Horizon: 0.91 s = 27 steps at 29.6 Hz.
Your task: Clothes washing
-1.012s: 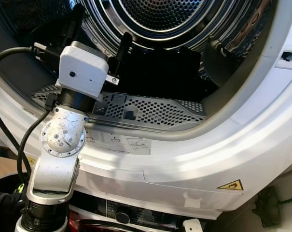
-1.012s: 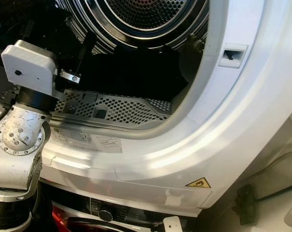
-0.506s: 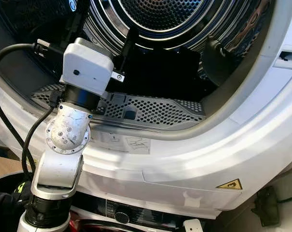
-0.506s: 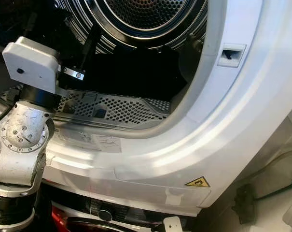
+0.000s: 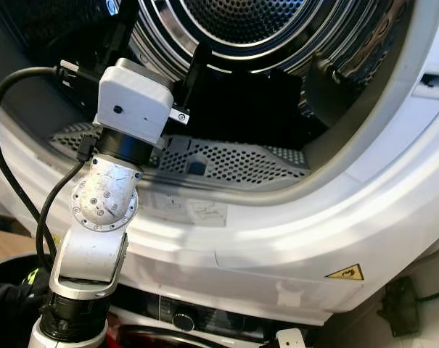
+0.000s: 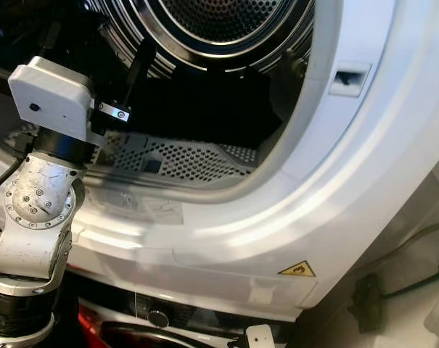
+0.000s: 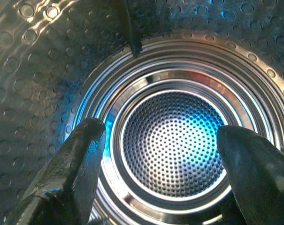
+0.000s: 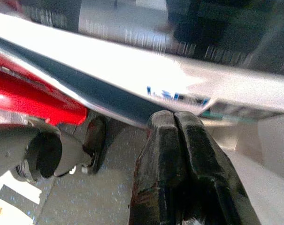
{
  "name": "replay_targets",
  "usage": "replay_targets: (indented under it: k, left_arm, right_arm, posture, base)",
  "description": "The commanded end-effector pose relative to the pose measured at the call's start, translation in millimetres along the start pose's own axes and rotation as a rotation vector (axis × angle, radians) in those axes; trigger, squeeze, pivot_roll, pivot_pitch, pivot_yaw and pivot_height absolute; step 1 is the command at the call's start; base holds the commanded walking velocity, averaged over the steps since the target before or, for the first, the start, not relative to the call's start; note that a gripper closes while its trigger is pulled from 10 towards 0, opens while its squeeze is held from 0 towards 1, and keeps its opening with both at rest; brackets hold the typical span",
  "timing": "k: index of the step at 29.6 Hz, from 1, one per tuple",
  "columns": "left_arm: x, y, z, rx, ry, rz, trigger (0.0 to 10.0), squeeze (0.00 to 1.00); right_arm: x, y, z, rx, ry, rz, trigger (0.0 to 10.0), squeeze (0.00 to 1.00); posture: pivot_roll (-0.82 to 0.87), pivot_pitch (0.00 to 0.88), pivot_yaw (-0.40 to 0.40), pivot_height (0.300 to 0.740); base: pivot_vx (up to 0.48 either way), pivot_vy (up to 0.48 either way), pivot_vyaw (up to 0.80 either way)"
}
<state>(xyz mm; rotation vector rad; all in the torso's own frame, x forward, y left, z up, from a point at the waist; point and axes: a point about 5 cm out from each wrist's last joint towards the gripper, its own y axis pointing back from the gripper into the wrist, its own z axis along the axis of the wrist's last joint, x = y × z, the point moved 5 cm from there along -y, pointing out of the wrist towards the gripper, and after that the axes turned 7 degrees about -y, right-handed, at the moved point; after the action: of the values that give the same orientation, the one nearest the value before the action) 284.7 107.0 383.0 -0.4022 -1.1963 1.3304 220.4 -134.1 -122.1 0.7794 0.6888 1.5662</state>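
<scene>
The machine's steel drum (image 5: 277,29) stands open before me, with its perforated back wall (image 7: 172,136) lit blue in the left wrist view. My left gripper (image 5: 159,40) reaches over the door rim into the drum mouth. It is open, its two black fingers (image 7: 80,154) spread wide with nothing between them. My right gripper (image 8: 174,119) hangs in front of the lower machine's control panel, its fingers pressed together on nothing, beside a red object (image 8: 34,98).
A perforated grey lint grille (image 5: 226,161) lines the bottom of the opening. The broad white door rim (image 5: 313,225) curves below and to the right, with a latch slot (image 6: 347,74) and a yellow warning sticker (image 5: 345,272). A control knob (image 5: 183,320) sits below.
My left arm has pushed its gripper slightly deeper into the drum mouth. The view has tilted slightly.
</scene>
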Motion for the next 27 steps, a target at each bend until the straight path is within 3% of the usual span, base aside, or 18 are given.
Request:
replay_targets:
  k: [1,27]
  left_arm:
    - [2.4,-0.2,6.8,-0.027,0.01,0.006,10.0,0.0]
    - [2.1,-2.2,6.4,-0.019,0.038,0.011,10.0,0.0]
  right_arm:
    - [1.6,0.3,-4.2,0.015,-0.003,0.003,10.0,0.0]
    - [-0.3,1.4,-8.7,0.023,-0.011,-0.003,10.0,0.0]
  posture:
    - [0.18,0.0,0.004,0.74]
    - [0.17,0.0,0.007,0.74]
  base:
    - [-0.289,0.0,0.0]
    - [-0.33,0.0,0.0]
